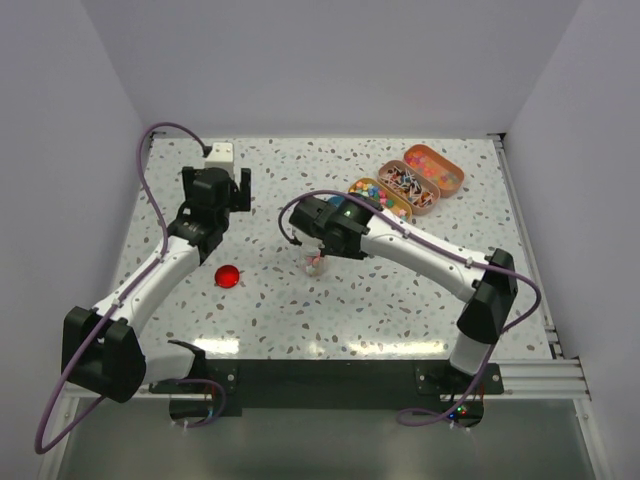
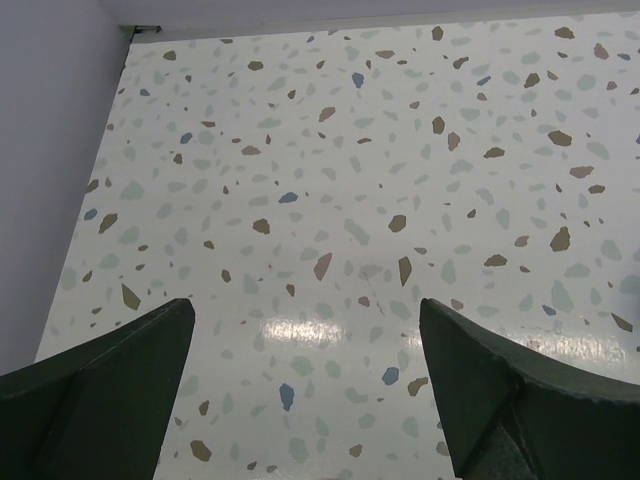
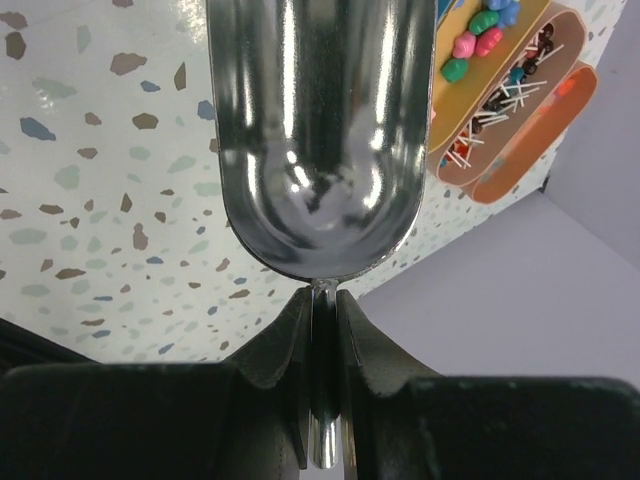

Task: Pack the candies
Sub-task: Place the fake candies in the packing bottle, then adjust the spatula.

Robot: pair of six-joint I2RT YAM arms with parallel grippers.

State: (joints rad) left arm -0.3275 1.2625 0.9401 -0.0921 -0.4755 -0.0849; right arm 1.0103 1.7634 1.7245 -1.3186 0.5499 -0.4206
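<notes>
Three oval tins lay side by side, touching, in the upper right of the top view. The candies sat inside them: bright mixed beads in one tin, dark and white bits in the next, as the upper right corner of the right wrist view showed. The right jaws were clenched on the thin handle of the silver scoop, whose bowl pointed away from the wrist and looked empty, with only reflections in it. In the top view that arm hung near the middle of the surface, apart from the tins, with something small and pinkish just under it, too small to name. The left jaws stood released and wide apart over bare speckled surface in the upper left, grasping nothing, near a white block. A red round lid lay lower left of centre.

Risks, as I judged them:
- The handle was narrow and pinched at one spot, so the scoop could swivel in the grip and spill when its lip pressed into a tin.
- The tins looked light and nothing held them, so a push from the scoop could slide or tip one.
- The beads were tiny and round, so any that dropped on the hard surface would likely roll away
</notes>
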